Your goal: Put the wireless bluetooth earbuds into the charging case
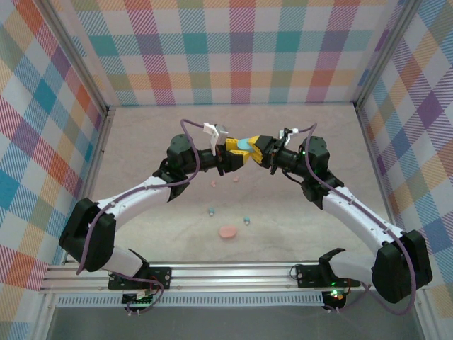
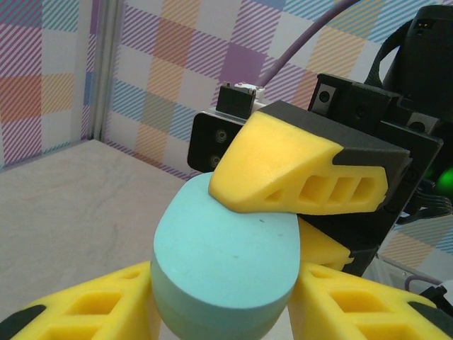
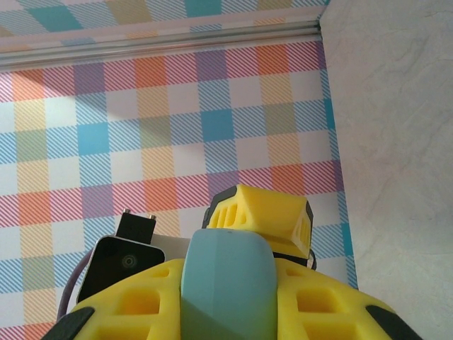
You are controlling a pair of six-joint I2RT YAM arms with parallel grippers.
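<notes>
a: how do things stand, left to right?
b: at upper centre of the top view, the left end effector [image 1: 232,159] is clamped on the light blue charging case [image 1: 244,144], with its yellow fingers [image 2: 92,312] pressing both sides of the oval. the right end effector [image 1: 259,149] pinches the same case from the other end, one pad [image 2: 283,170] on top and one beneath. the case hangs in the air, shut as far as one can tell.
a: and the earbuds?
b: they lie loose on the counter [image 1: 141,149], lower in the frame and well apart from the held case. there is one blue earbud [image 1: 211,211], a pink case [image 1: 227,231] near it, then a second blue earbud [image 1: 246,220].
a: what could go wrong?
b: probably the right arm letting go too soon while handing the case to the left. the smooth shell could twist out of one grip, drop and scatter the buds. too hard a squeeze could also pin the lid closed.
</notes>
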